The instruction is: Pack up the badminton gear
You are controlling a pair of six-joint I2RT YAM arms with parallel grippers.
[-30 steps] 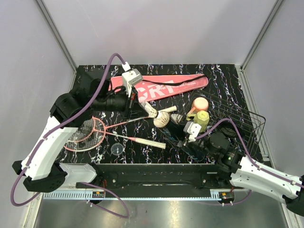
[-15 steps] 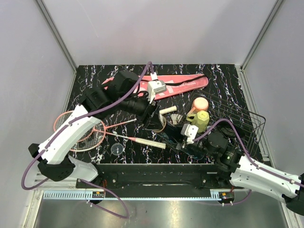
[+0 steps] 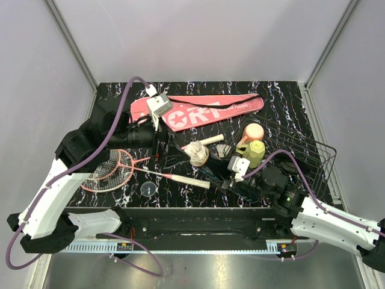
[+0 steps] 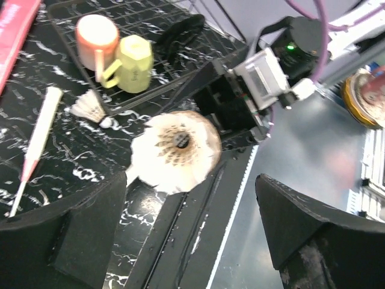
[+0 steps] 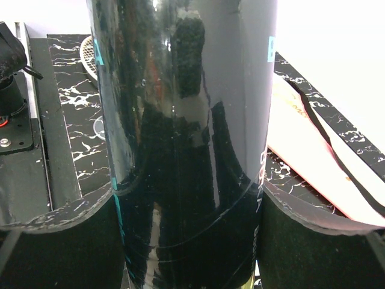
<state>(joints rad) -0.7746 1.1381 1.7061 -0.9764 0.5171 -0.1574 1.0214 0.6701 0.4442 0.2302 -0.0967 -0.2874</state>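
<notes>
Left arm (image 3: 51,192) first: white shell low down, chunky black joints higher up, a purple cable (image 3: 114,117) looping along it to a white camera box (image 3: 159,106). Right arm (image 3: 331,221), same scheme: white link, black joints, purple lead, and a small green light (image 4: 290,46) glowing, probably a status lamp. Left tool (image 4: 191,180): matte black wedge fingers (image 4: 301,232), edges scuffed pale.

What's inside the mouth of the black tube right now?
A shuttlecock appears lodged in the mouth of the black tube, cork first, feathers outward. Anything deeper is hidden behind it.
</notes>
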